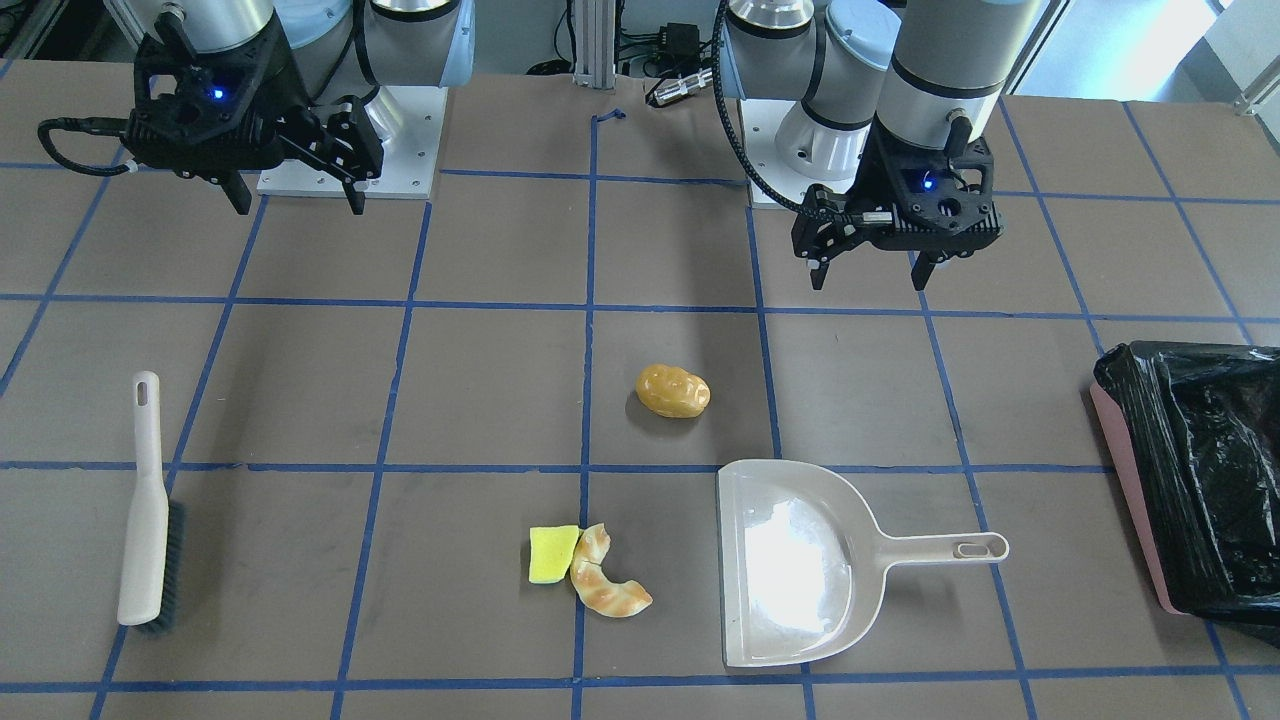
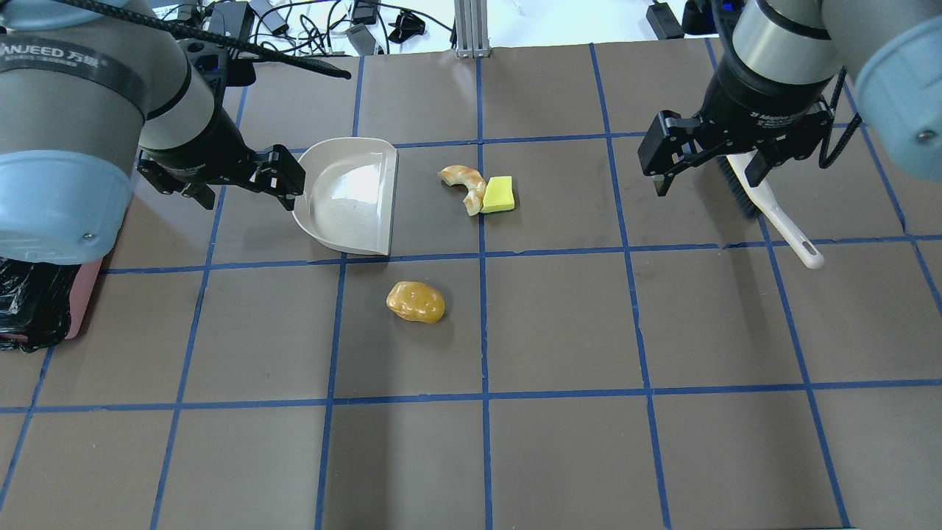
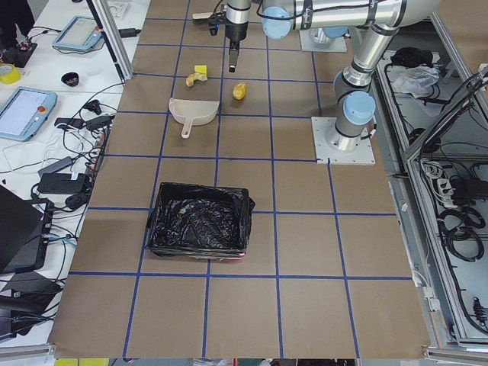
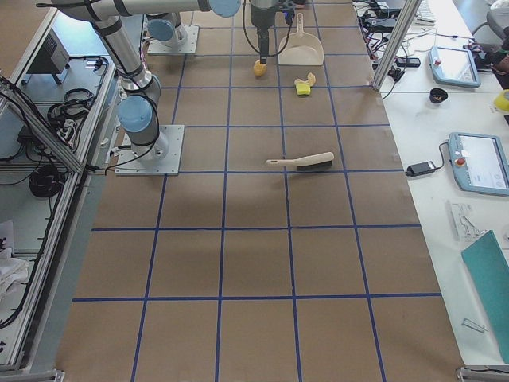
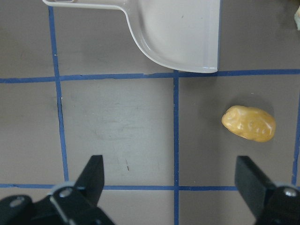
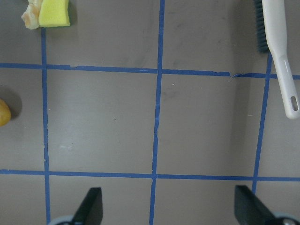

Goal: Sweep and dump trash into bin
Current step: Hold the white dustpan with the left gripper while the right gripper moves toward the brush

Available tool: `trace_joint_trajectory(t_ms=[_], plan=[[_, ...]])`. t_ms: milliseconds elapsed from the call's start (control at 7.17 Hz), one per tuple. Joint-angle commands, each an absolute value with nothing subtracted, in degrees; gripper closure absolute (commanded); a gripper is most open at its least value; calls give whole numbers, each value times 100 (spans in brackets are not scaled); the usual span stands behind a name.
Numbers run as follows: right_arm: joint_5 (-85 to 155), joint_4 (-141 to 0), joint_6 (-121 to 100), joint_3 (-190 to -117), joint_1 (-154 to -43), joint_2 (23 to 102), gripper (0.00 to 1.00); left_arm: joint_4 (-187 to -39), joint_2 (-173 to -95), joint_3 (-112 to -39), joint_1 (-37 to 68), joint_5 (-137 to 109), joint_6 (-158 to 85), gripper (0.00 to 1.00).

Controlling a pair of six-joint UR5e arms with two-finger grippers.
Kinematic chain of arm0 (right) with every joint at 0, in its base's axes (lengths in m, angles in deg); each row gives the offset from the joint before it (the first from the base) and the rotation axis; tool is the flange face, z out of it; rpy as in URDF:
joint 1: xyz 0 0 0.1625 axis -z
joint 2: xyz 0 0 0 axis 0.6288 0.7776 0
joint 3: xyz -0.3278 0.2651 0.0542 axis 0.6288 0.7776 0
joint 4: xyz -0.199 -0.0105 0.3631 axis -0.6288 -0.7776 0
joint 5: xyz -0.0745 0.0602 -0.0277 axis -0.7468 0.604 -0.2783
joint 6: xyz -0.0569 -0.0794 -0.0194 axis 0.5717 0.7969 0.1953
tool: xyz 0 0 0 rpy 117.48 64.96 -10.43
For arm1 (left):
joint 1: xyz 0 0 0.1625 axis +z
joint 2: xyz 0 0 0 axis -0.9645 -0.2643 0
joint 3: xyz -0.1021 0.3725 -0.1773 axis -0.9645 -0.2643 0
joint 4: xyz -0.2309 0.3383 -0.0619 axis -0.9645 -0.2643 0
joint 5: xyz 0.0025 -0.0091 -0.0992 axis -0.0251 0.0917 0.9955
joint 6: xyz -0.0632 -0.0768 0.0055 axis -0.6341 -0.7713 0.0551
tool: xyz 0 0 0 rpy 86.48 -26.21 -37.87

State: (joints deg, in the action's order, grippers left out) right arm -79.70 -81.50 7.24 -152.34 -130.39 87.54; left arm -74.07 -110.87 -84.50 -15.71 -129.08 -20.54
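Overhead exterior | pre-grasp, I judge: my left end effector (image 2: 246, 199) and right end effector (image 2: 705, 180) gape empty | roll (image 2: 416, 302), croissant (image 2: 464, 185), sponge (image 2: 499, 194) mid-desk; bin (image 2: 29, 309) far left | next, likely: grasp dustpan (image 2: 346, 199), brush (image 2: 773, 213)

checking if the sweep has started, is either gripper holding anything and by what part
Nothing is held. The left gripper and right gripper both hang with jaws open and empty; the brush and dustpan lie on the table.
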Motion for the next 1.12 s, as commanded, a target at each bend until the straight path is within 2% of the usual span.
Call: trace_joint_trajectory(t_ms=[0,697,976], plan=[[-7968,-8159,726,-15242,-13037,8760,0,-7407,-11080,-8444,-1567,-12915,-2092,0],[-7985,-8273,1076,-15242,-13028,8629,0,-7434,-11053,-8435,-1374,-12915,-2136,0],[-7950,-8300,1435,-15242,-12705,8401,0,-7434,-11053,-8391,-1365,-12907,-2145,0]])
